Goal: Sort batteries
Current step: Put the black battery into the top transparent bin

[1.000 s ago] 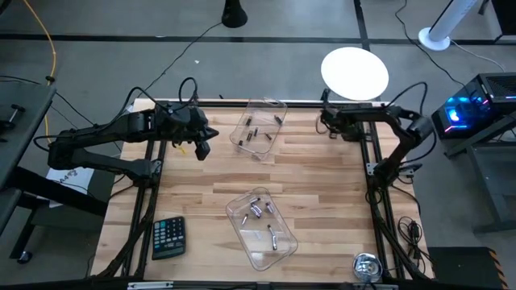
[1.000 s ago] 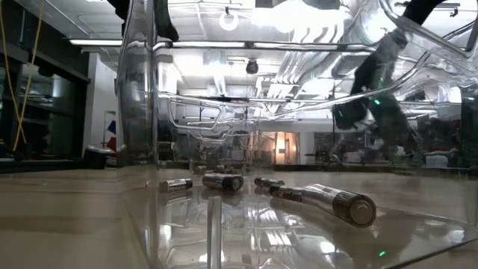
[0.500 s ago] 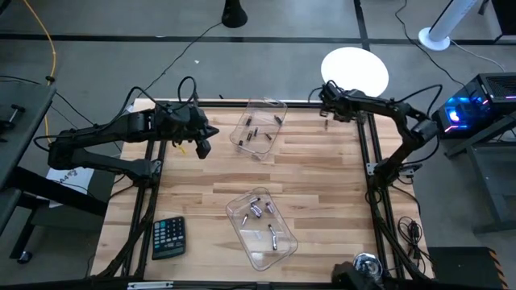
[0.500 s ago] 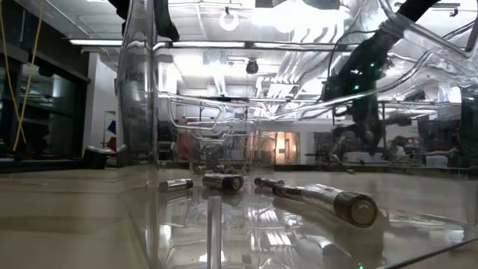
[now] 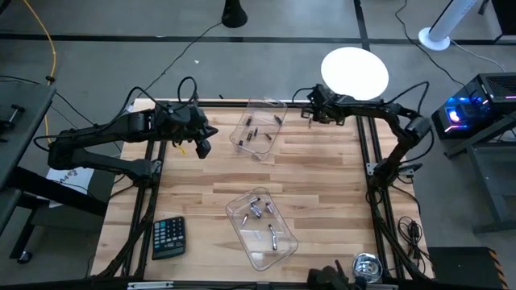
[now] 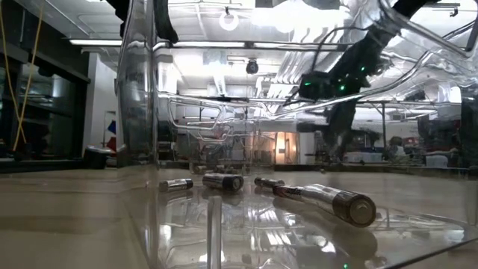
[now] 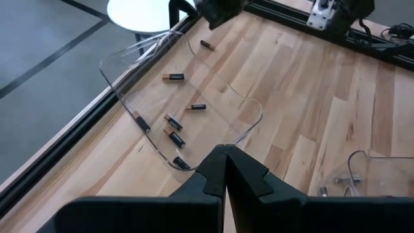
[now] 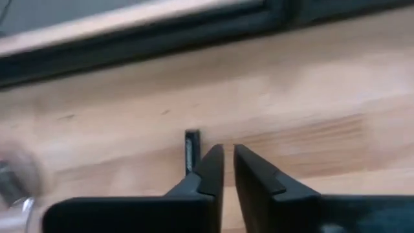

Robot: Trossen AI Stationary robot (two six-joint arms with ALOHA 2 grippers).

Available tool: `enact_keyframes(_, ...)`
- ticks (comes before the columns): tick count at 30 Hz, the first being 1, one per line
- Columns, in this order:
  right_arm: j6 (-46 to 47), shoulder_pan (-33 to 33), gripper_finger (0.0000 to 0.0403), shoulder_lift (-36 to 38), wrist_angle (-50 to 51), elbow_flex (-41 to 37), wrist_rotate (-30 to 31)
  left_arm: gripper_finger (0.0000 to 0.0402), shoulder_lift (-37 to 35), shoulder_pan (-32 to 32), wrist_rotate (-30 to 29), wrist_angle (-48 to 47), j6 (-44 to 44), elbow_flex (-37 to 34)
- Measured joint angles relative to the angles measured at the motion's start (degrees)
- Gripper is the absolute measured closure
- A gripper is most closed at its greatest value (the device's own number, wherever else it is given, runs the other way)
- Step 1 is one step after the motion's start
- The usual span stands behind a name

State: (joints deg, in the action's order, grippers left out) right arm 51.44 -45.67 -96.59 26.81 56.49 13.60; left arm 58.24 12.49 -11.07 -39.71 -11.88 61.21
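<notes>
**Right arm at the far edge, batteries in 2 trays**

The wooden surface [image 5: 201,189] is the largest thing here, framed by dark rails, with grey floor on every side. Most of its middle band lies bare between the 2 clear trays, and the near left part holds only a calculator [image 5: 168,237]. A round white stool top [image 5: 355,73] stands on the floor just beyond the far edge.

The left arm waits over the far left part; the left gripper [image 7: 224,157] has its fingers pressed together, empty, pointing toward the far tray [image 5: 260,126]. That tray sits near the far edge and holds several small batteries [image 7: 173,123]. The near tray [image 5: 260,227] lies well apart from it, toward the near edge, with more batteries [image 5: 258,207] inside.

The right gripper [image 8: 228,155] hovers over bare wood by the far rail, just right of the far tray. Its fingers stand a narrow slit apart, holding nothing. A single battery [image 8: 191,149] lies on the wood just beside one fingertip.

A shiny round dish-like object rests at the near right corner.
</notes>
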Motion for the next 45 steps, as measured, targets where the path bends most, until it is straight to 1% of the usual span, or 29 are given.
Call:
enact_keyframes(3, 0.2, 1.3, 0.0339, -2.1, -3.1, 0.0, -3.4, 0.0401, 0.0, 0.0, 0.0, -0.4, 0.0, 0.0)
enact_keyframes(6, 0.5, 3.7, 0.0296, -3.6, -4.5, 2.1, -2.9, 0.0402, 0.0, 0.0, 0.0, -1.2, -0.1, 0.0)
enact_keyframes(9, 1.5, 5.2, 0.0267, -6.7, -2.4, 5.8, -1.5, 0.0402, 0.0, 0.0, 0.0, -2.1, -0.1, 0.0)
enact_keyframes(13, 0.0, 5.5, 0.0257, -13.5, 1.5, 13.6, -0.6, 0.0401, 0.0, 0.0, 0.0, -2.8, -0.1, 0.0)
enact_keyframes(15, -0.4, 5.6, 0.0256, -17.4, 6.1, 18.3, 1.1, 0.0402, 0.0, 0.0, 0.1, -3.2, -0.4, 0.0)
enact_keyframes(17, -1.4, 5.6, 0.0256, -21.0, 10.4, 22.3, 1.4, 0.0402, 0.0, 0.0, 0.3, -4.2, -1.2, 0.0)
enact_keyframes(19, -2.6, 5.6, 0.0256, -23.6, 13.8, 25.9, 0.3, 0.0401, 0.0, -0.2, 0.3, -5.6, -1.6, 0.0)
enact_keyframes(22, -3.4, 6.3, 0.0256, -26.4, 17.6, 28.5, -1.3, 0.0401, 0.0, -0.2, 0.4, -7.1, -1.6, 0.0)
enact_keyframes(24, -4.9, 7.2, 0.0262, -27.0, 19.2, 28.7, -0.7, 0.0402, 0.0, -0.2, 0.4, -7.6, -1.6, 0.0)
enact_keyframes(26, -5.2, 8.6, 0.028, -27.0, 21.9, 28.7, 1.1, 0.0402, 0.0, -0.2, 0.4, -7.6, -1.6, 0.0)
enact_keyframes(28, -6.8, 10.0, 0.0312, -26.6, 26.1, 28.5, 1.3, 0.0402, 0.0, -0.2, 0.4, -7.6, -1.6, 0.0)
enact_keyframes(31, -8.4, 11.7, 0.0372, -25.7, 29.4, 28.3, 1.9, 0.0401, 0.0, -0.2, 0.0, -7.0, -1.5, 0.0)
enact_keyframes(32, -8.8, 12.1, 0.0384, -25.4, 30.5, 28.1, 2.2, 0.0401, 0.0, -0.2, 0.0, -6.8, -1.5, 0.0)
enact_keyframes(33, -9.3, 12.5, 0.039, -24.9, 31.2, 27.9, 2.3, 0.0402, 0.0, -0.2, 0.0, -6.7, -1.5, 0.0)
enact_keyframes(36, -10.0, 12.8, 0.0385, -23.3, 34.1, 27.6, 1.2, 0.0402, 0.0, -0.2, 0.0, -6.7, -1.5, 0.0)
enact_keyframes(40, -11.5, 12.9, 0.0396, -17.4, 35.2, 27.6, 5.1, 0.0401, 0.0, -0.2, 0.0, -6.7, -2.0, 0.0)
enact_keyframes(42, -11.2, 13.2, 0.0396, -13.3, 34.3, 27.7, 7.3, 0.0401, 0.0, -0.2, 0.0, -6.7, -3.0, 0.0)
enact_keyframes(45, -10.3, 14.4, 0.0398, -7.4, 28.0, 27.7, 8.3, 0.0402, 0.0, -0.2, 0.0, -6.8, -3.8, 0.0)
